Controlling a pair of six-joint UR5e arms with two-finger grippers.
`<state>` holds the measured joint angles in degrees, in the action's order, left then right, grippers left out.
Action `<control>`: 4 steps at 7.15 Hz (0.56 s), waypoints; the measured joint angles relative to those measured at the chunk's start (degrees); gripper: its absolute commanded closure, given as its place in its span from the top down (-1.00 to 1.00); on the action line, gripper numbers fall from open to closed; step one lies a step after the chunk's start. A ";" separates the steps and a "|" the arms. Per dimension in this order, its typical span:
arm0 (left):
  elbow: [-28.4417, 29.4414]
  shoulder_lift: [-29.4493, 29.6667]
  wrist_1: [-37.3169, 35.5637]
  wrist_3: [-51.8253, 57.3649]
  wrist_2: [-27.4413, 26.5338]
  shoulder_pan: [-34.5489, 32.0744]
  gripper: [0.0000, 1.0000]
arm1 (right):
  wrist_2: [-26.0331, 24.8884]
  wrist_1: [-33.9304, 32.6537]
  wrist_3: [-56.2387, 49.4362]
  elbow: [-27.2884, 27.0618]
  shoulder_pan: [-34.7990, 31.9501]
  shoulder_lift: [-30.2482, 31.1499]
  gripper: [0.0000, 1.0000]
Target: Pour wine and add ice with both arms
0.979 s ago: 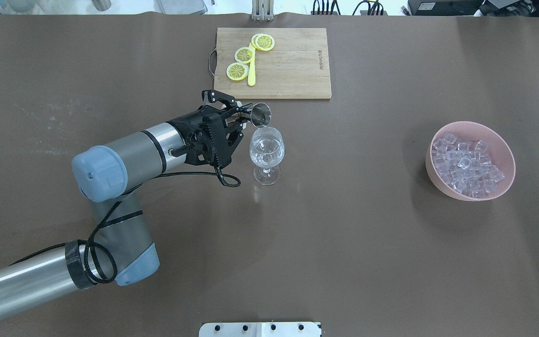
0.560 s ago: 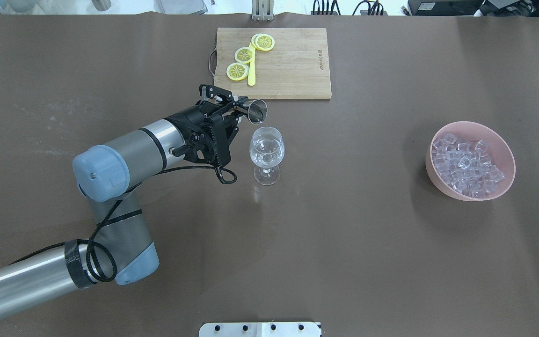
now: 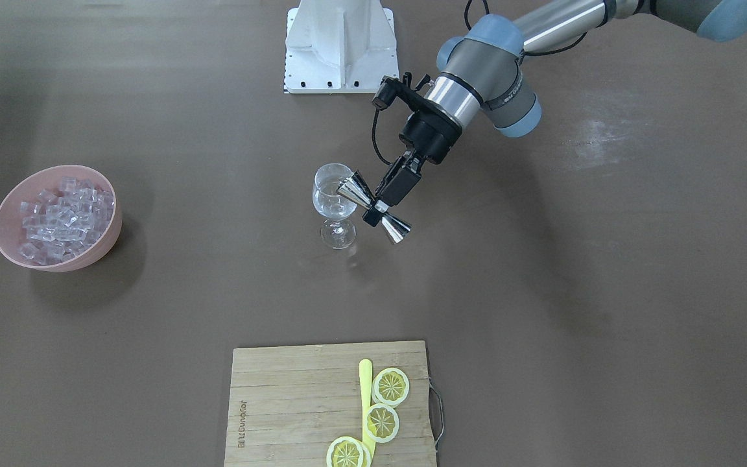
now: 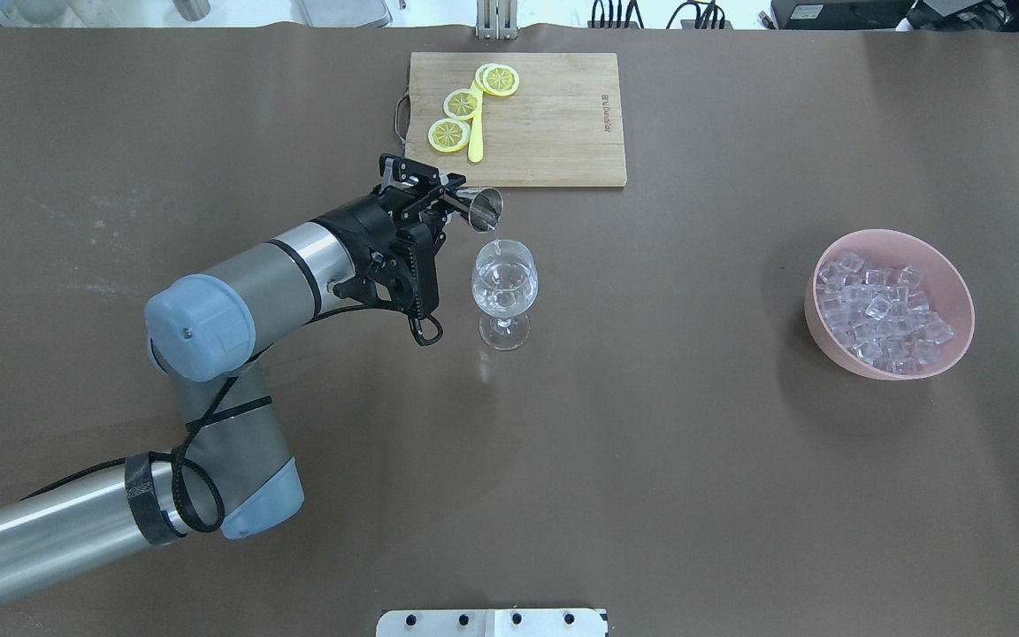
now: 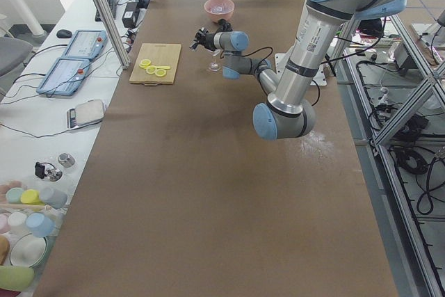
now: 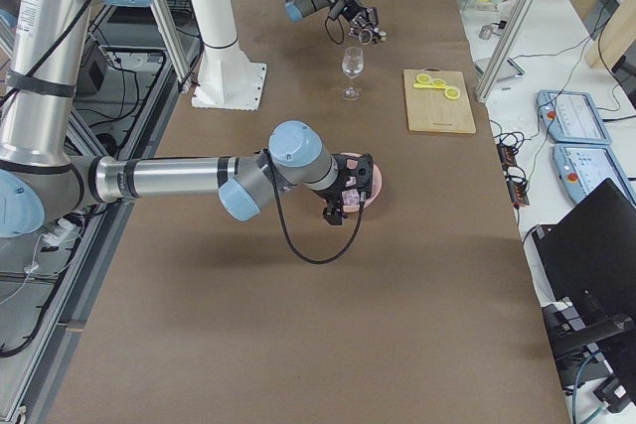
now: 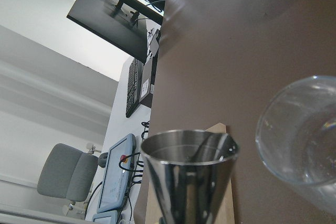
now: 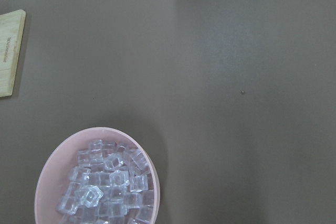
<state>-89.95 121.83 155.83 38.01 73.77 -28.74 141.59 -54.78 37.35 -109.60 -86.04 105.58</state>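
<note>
My left gripper (image 4: 449, 202) is shut on the waist of a steel double-ended jigger (image 4: 481, 207). The jigger is tilted, its mouth just behind the rim of a stemmed glass (image 4: 504, 285). Clear wine (image 4: 503, 299) lies in the glass bowl, and a small bright trickle shows at its far rim. The front-facing view shows the same gripper (image 3: 377, 209), jigger (image 3: 373, 211) and glass (image 3: 333, 202). The ice (image 4: 879, 310) fills a pink bowl (image 4: 814, 320) at the right. In the exterior right view my right gripper (image 6: 343, 202) hangs over that bowl; it is open.
A wooden cutting board (image 4: 554, 133) with lemon slices (image 4: 449, 134) and a yellow knife (image 4: 475, 140) lies at the far edge, just behind the jigger. The white base block (image 3: 341, 45) stands at the robot's side. Brown table surface (image 4: 669, 442) lies between glass and bowl.
My left wrist has drawn back toward the cutting board and turned, keeping the jigger just behind the glass rim. The glass and bowl have not moved.
</note>
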 measured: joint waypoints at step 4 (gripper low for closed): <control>-1.84 0.66 -3.17 7.64 -2.83 0.06 -1.00 | 0.00 -0.14 0.08 0.02 0.00 -0.20 0.99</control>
<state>-91.79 122.49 152.66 45.65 70.94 -28.69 141.59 -54.92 37.44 -109.58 -86.05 105.38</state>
